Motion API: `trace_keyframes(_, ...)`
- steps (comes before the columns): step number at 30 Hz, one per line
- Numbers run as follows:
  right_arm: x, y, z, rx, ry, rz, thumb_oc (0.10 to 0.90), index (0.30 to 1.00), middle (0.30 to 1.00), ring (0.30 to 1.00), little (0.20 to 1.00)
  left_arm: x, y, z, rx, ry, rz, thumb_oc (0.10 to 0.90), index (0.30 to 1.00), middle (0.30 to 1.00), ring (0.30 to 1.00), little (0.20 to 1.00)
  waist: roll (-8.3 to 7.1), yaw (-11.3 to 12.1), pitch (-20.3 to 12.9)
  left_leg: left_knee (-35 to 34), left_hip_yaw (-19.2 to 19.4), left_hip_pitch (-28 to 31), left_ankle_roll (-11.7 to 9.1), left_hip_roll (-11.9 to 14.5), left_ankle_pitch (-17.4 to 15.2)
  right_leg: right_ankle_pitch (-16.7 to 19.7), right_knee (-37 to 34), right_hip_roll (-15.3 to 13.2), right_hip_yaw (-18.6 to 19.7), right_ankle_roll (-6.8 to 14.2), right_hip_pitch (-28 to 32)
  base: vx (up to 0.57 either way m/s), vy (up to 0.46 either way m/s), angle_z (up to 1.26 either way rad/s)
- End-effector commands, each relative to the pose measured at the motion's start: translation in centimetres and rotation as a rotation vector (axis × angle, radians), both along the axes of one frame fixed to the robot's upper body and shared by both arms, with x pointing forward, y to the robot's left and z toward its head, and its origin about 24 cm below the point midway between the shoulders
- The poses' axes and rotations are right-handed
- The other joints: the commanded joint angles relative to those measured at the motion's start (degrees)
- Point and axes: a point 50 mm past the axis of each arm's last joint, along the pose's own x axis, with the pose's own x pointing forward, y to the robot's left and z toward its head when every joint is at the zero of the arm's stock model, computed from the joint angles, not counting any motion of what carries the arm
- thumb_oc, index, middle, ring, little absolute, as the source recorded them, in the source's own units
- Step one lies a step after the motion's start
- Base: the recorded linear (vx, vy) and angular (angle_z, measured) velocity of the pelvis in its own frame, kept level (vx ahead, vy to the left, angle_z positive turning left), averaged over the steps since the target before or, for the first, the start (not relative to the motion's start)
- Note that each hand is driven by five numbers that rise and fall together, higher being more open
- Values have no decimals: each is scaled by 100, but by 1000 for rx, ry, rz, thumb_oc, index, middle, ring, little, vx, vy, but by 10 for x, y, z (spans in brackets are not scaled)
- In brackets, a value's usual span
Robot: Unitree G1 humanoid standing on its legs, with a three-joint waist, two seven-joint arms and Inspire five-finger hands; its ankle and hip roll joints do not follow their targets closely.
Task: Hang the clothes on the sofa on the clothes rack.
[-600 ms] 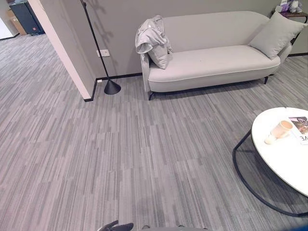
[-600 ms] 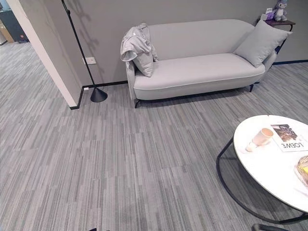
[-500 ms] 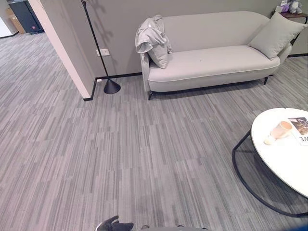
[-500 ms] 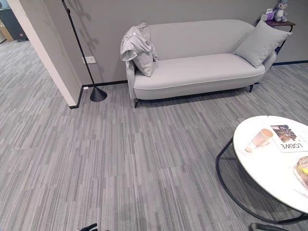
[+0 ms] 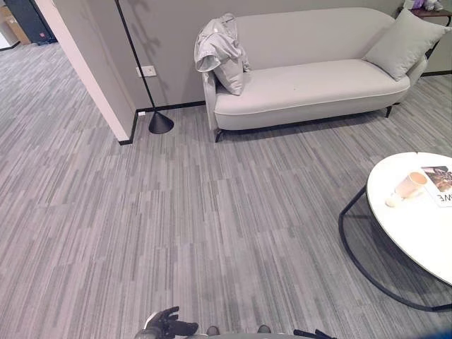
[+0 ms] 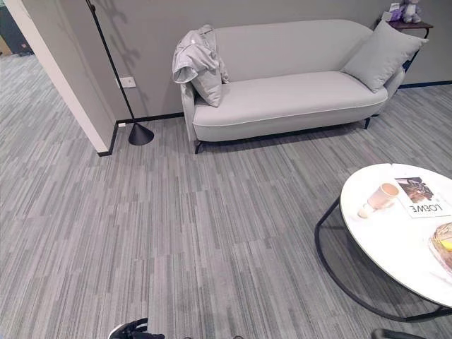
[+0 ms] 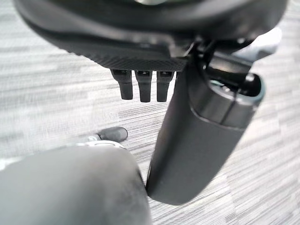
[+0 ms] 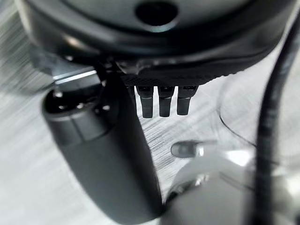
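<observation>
the crumpled light grey garment hangs over the left armrest of the pale grey fabric sofa at the far wall, resting against a grey cushion there. a thin black floor lamp stands just left of the sofa. near right is the round white coffee table with a pink cup on it. my left hand hangs low at the near edge, fingers straight and relaxed, holding nothing. my right hand has fingers straight too, holding nothing.
</observation>
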Motion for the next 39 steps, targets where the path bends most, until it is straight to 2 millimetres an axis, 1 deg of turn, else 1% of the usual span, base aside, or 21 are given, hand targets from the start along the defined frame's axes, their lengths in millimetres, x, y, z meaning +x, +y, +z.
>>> trace_keyframes(1,6,12,-2,-71,58,329,800,900,900,900,900,-24,5,-5,70,102,-122,800,900,900,900,900,-221,68,-48,-213,141,-48,-114,30,107,329,-393,-294,115,436,248,0,0,0)
trace_keyframes(6,9,6,0,-84,50,318,800,900,900,900,900,-20,7,-4,84,94,-106,800,900,900,900,900,-198,34,20,-213,227,89,-120,91,155,275,-393,-260,144,404,318,-11,-55,-2)
trace_keyframes(9,13,7,1,-85,38,306,800,900,900,900,900,-15,7,-3,89,80,-99,800,900,900,900,900,-233,31,152,267,266,-114,-137,142,68,256,-343,-284,161,363,316,-91,-76,-23)
trace_keyframes(10,16,5,2,-92,31,299,800,900,900,900,900,-5,6,-1,85,46,-83,800,900,900,900,900,-296,35,346,979,267,-533,-219,223,2,216,-293,-311,144,290,298,-132,-109,-19)
trace_keyframes(11,15,5,2,-94,33,292,800,900,900,900,900,-2,5,-1,86,35,-74,800,900,900,900,900,-345,45,426,1334,274,-712,-250,268,9,190,-270,-337,147,242,307,-143,-142,-12)
trace_keyframes(13,11,3,1,-99,53,284,800,900,900,900,900,4,6,1,98,19,-77,800,900,900,900,900,-360,67,561,2134,177,-1093,-352,405,273,122,-254,-282,143,126,402,-28,-88,-9)
trace_keyframes(14,11,3,1,-99,53,284,800,900,900,900,900,4,6,1,98,19,-77,800,900,900,900,900,-358,65,559,2145,172,-1102,-353,409,269,122,-253,-278,140,124,399,-2,-68,-12)
trace_keyframes(15,5,1,0,-106,81,285,800,900,900,900,900,10,5,2,105,2,-101,800,900,900,900,900,-375,83,636,2451,55,-1481,-354,382,674,85,-244,-272,130,58,439,20,-38,-11)
trace_keyframes(19,-4,-1,-1,-105,124,306,800,900,900,900,900,12,5,2,106,3,-121,800,900,900,900,900,-372,167,640,2022,3,-1859,-185,179,636,25,-291,-251,233,79,535,113,3,-1)
trace_keyframes(21,-10,0,-3,-106,153,327,800,900,900,900,900,14,4,2,119,10,-157,800,900,900,900,900,-244,323,647,994,-380,-2112,-233,-16,1223,-67,-333,-63,398,83,681,262,23,-8)
trace_keyframes(23,-9,0,-3,-110,149,316,800,900,900,900,900,17,1,2,117,10,-171,800,900,900,900,900,-178,406,664,419,-552,-2367,-274,-66,1407,-170,-344,35,513,64,786,207,3,-37)
trace_keyframes(25,-10,0,-3,-110,151,314,800,900,900,900,900,17,0,2,112,11,-169,800,900,900,900,900,-153,437,670,188,-589,-2409,-291,-86,1467,-229,-350,69,595,60,864,230,6,-43)
trace_keyframes(26,-9,0,-3,-120,155,333,800,900,900,900,900,15,-1,1,110,21,-163,800,900,900,900,900,-117,504,662,-65,-550,-2514,-328,-77,1554,-366,-366,123,777,55,1030,401,20,-34)
trace_keyframes(28,-9,1,-3,-132,173,392,800,900,900,900,900,9,-1,0,111,40,-160,800,900,900,900,900,-70,606,596,-106,-498,-2573,-368,-16,1649,-543,-371,189,1008,53,1273,421,33,-36)
trace_keyframes(29,-8,4,-4,-130,179,434,800,900,900,900,900,3,1,-1,113,58,-151,800,900,900,900,900,-70,671,477,-211,-492,-2494,-330,9,1624,-616,-346,207,1136,84,1348,422,48,-62)
trace_keyframes(30,-8,6,-4,-131,185,465,800,900,900,900,900,0,3,-2,116,69,-149,800,900,900,900,900,-55,688,390,-212,-529,-2424,-335,42,1746,-672,-357,229,1228,86,1414,455,63,-82)
trace_keyframes(32,-6,10,-5,-126,194,518,800,900,900,900,900,0,6,-1,124,77,-163,800,900,900,900,900,-112,746,264,-168,-463,-2288,-340,98,1869,-842,-351,174,1320,77,1543,415,91,-80)
trace_keyframes(35,-5,13,-5,-112,197,540,800,900,900,900,900,1,11,0,150,78,-188,800,900,900,900,900,-256,809,113,-80,-364,-2230,-236,68,1763,-880,-267,-6,1419,174,1586,395,119,-59)
trace_keyframes(36,-5,15,-6,-100,202,565,800,900,900,900,900,6,15,2,183,64,-247,800,900,900,900,900,-386,830,-24,0,-211,-2158,-117,-22,1619,-804,7,-243,1375,334,1536,438,160,-43)
trace_keyframes(38,-1,15,-5,-116,205,634,800,900,900,900,900,11,15,3,206,53,-327,800,900,900,900,900,-494,862,-121,0,-72,-2010,30,-176,1409,-530,482,-451,1316,510,1352,411,164,-22)
trace_keyframes(39,-1,15,-5,-117,205,633,800,900,900,900,900,11,15,3,206,53,-328,800,900,900,900,900,-492,865,-124,0,-71,-2013,30,-173,1409,-528,482,-449,1319,509,1348,131,59,-11)
